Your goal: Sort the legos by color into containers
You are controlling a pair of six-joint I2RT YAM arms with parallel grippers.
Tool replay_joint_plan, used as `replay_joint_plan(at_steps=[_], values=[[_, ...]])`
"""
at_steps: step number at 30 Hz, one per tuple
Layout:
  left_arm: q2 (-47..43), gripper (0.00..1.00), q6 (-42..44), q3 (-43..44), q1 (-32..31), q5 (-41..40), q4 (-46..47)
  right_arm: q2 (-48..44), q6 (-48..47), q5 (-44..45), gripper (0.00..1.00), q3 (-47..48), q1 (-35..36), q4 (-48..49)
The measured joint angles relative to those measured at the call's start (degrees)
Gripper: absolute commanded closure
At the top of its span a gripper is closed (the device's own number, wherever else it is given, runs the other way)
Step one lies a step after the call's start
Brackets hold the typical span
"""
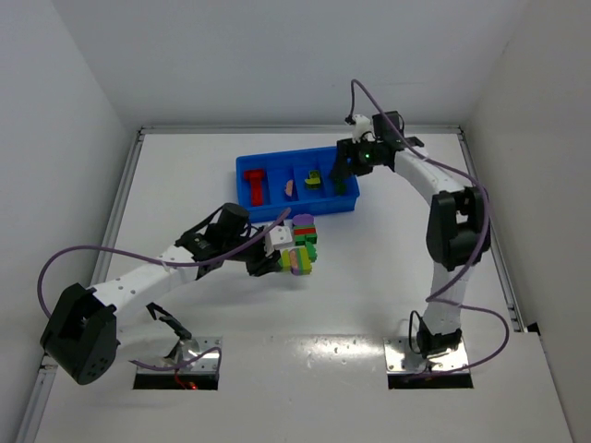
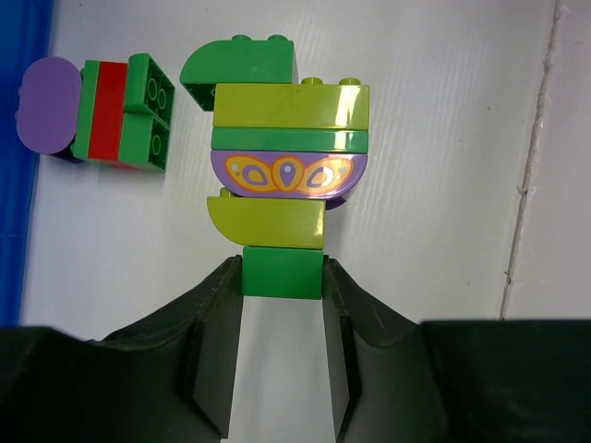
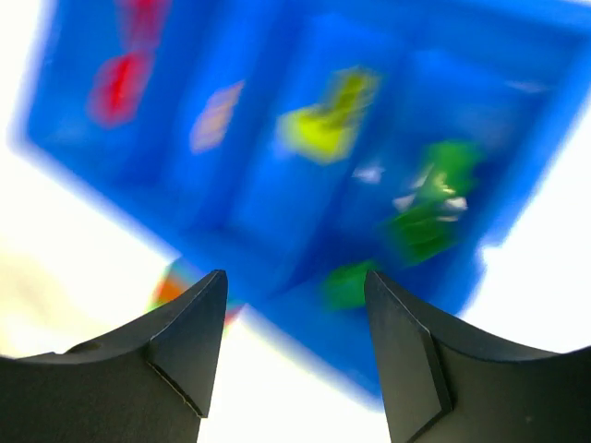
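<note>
My left gripper (image 2: 282, 268) is shut on the green bottom brick (image 2: 283, 273) of a stack of legos (image 2: 289, 138) made of yellow-green, purple and green pieces, held above the table. A second cluster (image 2: 115, 111) of purple, green and red lies beside it. In the top view this gripper (image 1: 274, 254) sits just below the blue tray (image 1: 305, 210). My right gripper (image 3: 295, 277) hangs open over the tray's right end (image 1: 346, 171), nothing between its fingers. The blurred wrist view shows red (image 3: 120, 83), pink (image 3: 217, 115), yellow-green (image 3: 328, 115) and green (image 3: 429, 203) legos in separate containers.
A raised rim (image 1: 125, 194) borders the white table on the left, back and right. The right arm's elbow (image 1: 454, 221) stands right of the tray. Purple cables (image 1: 65, 263) loop beside both arms. White table surface (image 2: 443, 138) lies right of the held stack.
</note>
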Motion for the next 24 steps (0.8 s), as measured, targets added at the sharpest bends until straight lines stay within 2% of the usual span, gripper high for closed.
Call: replay_joint_plan(at_steps=[4, 6, 11, 13, 19, 24], values=[[0.0, 1.0, -0.5, 0.1, 0.2, 0.0, 0.0, -8.3, -2.0, -14.7, 0.38, -6.8, -0.6, -2.8], [0.0, 1.0, -1.0, 0.4, 0.6, 0.0, 0.1, -10.6, -5.9, -23.4, 0.38, -9.0, -0.8, -6.4], [0.0, 1.0, -2.7, 2.6, 1.0, 0.3, 0.5, -6.4, -19.1, -38.4, 0.36, -11.9, 0.7, -22.6], [0.1, 1.0, -3.8, 4.0, 1.1, 0.5, 0.8, -2.4, -23.2, -41.9, 0.33, -12.5, 1.3, -27.8], [0.6, 1.0, -5.8, 7.6, 1.4, 0.7, 1.8, 8.2, -37.6, -48.3, 0.31, -11.3, 1.7, -44.3], [1.7, 1.0, -6.7, 8.2, 1.5, 0.8, 2.3, 9.5, -45.4, -51.7, 0.31, -9.9, 1.7, -50.8]])
